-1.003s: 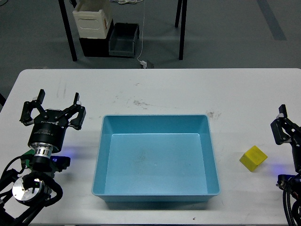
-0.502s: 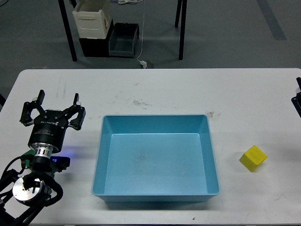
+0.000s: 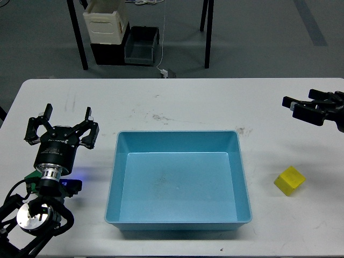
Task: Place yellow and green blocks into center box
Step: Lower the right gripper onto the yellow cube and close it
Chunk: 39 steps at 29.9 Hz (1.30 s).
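Note:
A yellow block [image 3: 289, 180] lies on the white table [image 3: 177, 102], to the right of the blue box [image 3: 179, 180]. The box is empty. A green block shows partly behind my left arm. My left gripper [image 3: 61, 122] is open and empty, left of the box, fingers pointing away. My right gripper [image 3: 294, 106] comes in from the right edge, open and empty, above and behind the yellow block, fingers pointing left.
Beyond the table's far edge are black table legs [image 3: 78, 37], a white crate [image 3: 105, 22] and a dark bin [image 3: 141, 45] on the floor. The table carries some smudges [image 3: 159, 117] behind the box.
My right arm has swung up from the lower right edge, almost out of view, then back in at the upper right with its gripper pointing left. The left arm and yellow block have not moved.

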Available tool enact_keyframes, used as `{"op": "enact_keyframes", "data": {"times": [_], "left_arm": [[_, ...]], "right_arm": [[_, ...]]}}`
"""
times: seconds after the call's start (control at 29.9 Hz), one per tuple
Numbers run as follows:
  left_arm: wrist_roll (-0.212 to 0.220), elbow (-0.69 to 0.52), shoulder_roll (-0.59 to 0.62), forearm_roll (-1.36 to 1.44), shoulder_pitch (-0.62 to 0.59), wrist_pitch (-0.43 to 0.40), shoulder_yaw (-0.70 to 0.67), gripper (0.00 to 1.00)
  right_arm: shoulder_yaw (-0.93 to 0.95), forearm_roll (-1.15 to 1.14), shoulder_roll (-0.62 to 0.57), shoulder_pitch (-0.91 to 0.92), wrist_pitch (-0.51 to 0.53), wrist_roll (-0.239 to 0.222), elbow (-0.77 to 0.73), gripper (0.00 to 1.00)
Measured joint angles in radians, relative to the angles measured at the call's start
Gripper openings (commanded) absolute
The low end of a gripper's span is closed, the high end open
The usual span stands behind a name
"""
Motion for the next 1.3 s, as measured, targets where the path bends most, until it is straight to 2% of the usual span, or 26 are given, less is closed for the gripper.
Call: {"op": "enact_keyframes", "data": {"times": [0.1,0.2,0.33,0.47,0.8,0.97,1.3], "left_arm": [[0.0,0.002,-0.006,0.0,0.0,0.002,0.0,1.0],[0.0,0.002,-0.01,0.0,-0.001,0.002,0.0,1.0],[0.0,0.002,-0.011,0.0,-0.002,0.002,-0.003,1.0],[0.0,0.008,-0.011,0.0,-0.002,0.0,-0.007,1.0],[0.0,0.016,-0.027,0.0,-0.002,-0.002,-0.014,1.0],[0.0,0.03,-0.035,0.0,-0.002,-0.003,-0.014,1.0],[0.0,0.037,-0.043,0.001,-0.002,-0.004,-0.014,1.0]], "right_arm": [[-0.121,-0.011,-0.124,0.059,0.007,0.116,0.001,1.0],[-0.236,-0.011,-0.227,0.108,0.024,0.147,0.011,1.0],[-0.375,-0.013,-0.294,0.152,0.073,0.152,0.03,1.0],[-0.465,-0.031,-0.293,0.201,0.103,0.152,0.033,1.0],[-0.72,-0.059,-0.168,0.412,0.106,0.152,-0.021,1.0],[-0.859,-0.079,-0.143,0.503,0.106,0.152,-0.071,1.0],[-0.921,-0.084,-0.041,0.531,0.106,0.152,-0.155,0.99]]}}
